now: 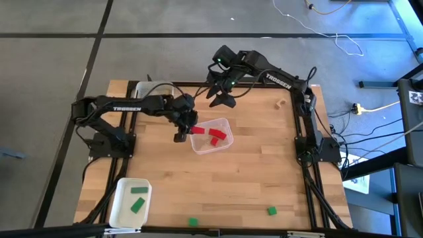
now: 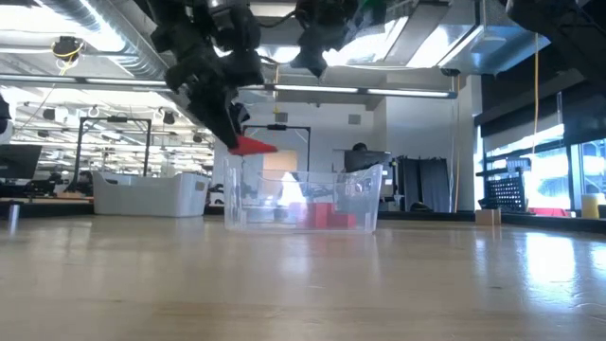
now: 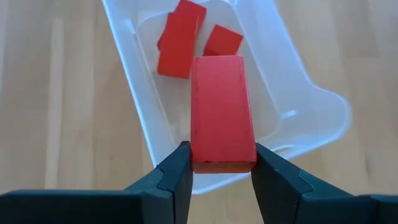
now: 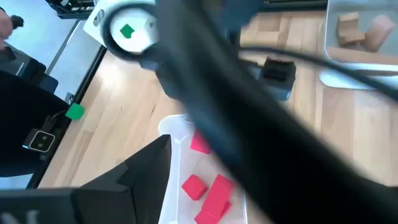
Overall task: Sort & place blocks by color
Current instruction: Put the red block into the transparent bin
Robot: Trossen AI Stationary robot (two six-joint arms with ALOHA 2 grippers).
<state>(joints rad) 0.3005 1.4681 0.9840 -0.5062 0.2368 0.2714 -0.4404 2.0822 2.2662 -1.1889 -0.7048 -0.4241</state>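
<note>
Clamped between the left gripper [image 3: 221, 171] fingers, a red block [image 3: 221, 112] hangs over the clear tray [image 1: 221, 147] at its nine o'clock rim. Next, I judge: release it among the reds. Right gripper [image 1: 223, 99] waits part open at twelve o'clock.

Matt painted red block [image 3: 222, 112] w/ clear glossy plastic tray [image 3: 311, 118] on smooth pale wood-plank table [image 1: 251, 178].

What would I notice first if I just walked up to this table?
Probably the bright red block pinched in the left gripper, held just above the clear tray in the middle of the table. Three red blocks already lie in that tray. The right gripper hangs open behind it.
</note>
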